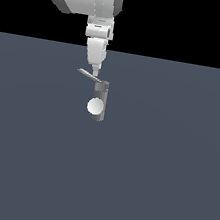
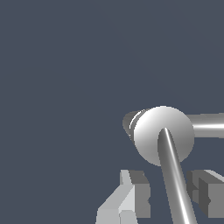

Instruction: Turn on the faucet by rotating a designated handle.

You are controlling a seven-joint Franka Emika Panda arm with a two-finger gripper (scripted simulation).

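Slate-grey counter [image 1: 159, 191] carries the faucet [image 1: 99, 101], its handle [image 1: 90, 75] pointing toward ten o'clock in the exterior view. Above, the tool [image 1: 95, 72] hangs spread, its fingers [image 2: 131, 197] straddling the handle.

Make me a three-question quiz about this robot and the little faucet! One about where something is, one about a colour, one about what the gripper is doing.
1. Where does the handle stick out from the faucet?
A. Toward the exterior view's left
B. Toward the exterior view's right
C. Straight down

2. What colour is the ball on the faucet?
A. Red
B. White
C. Black

3. How is the gripper?
A. Shut tight with nothing between the fingers
B. Open, with the handle running between its fingers
C. Holding the ball

Answers:
1. A, the bar leaves the top cap leftward.
2. B, it shows white against the grey post.
3. B, the wrist view shows one finger on each side of the bar, with gaps.
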